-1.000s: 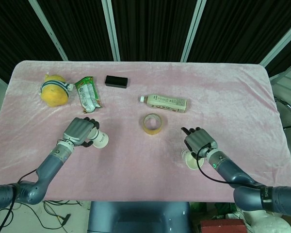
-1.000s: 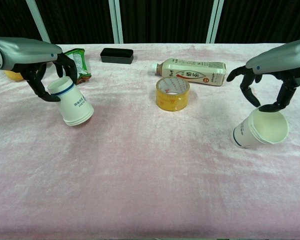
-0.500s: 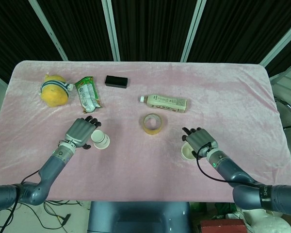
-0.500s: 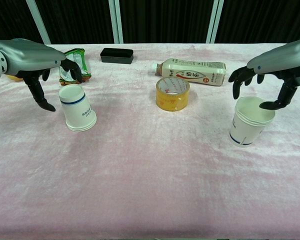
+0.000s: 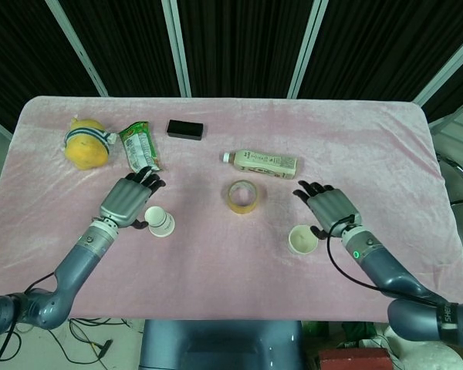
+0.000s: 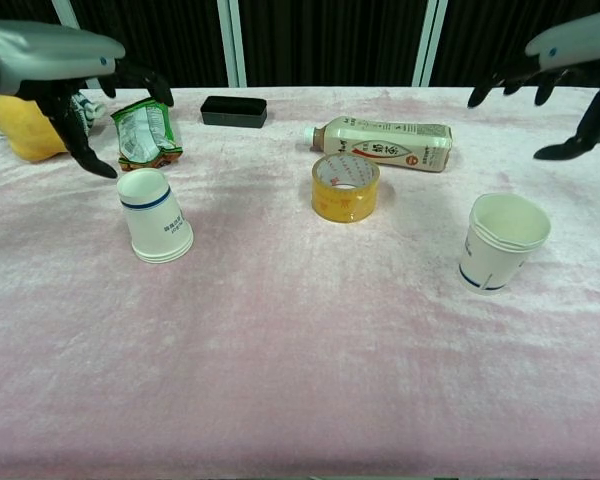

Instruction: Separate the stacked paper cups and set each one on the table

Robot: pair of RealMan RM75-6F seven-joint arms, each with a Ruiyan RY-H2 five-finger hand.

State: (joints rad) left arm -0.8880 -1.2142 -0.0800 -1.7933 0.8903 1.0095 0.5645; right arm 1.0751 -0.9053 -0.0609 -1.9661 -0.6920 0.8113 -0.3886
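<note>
Both hands were spread wide, holding nothing. The inverted cup [image 6: 156,217] stood just below the left hand [image 6: 65,80]; the upright cup stack [image 6: 502,243], seemingly still nested, stood below the right hand [image 6: 570,60]. A careless regrasp could crush its rims or topple it on the soft bench [image 6: 300,370] cloth.

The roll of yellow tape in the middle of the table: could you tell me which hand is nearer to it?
Right, narrowly. The right hand is open just right of the tape roll, above the upright cup; the left hand is open farther left, beside the upside-down cup.
</note>
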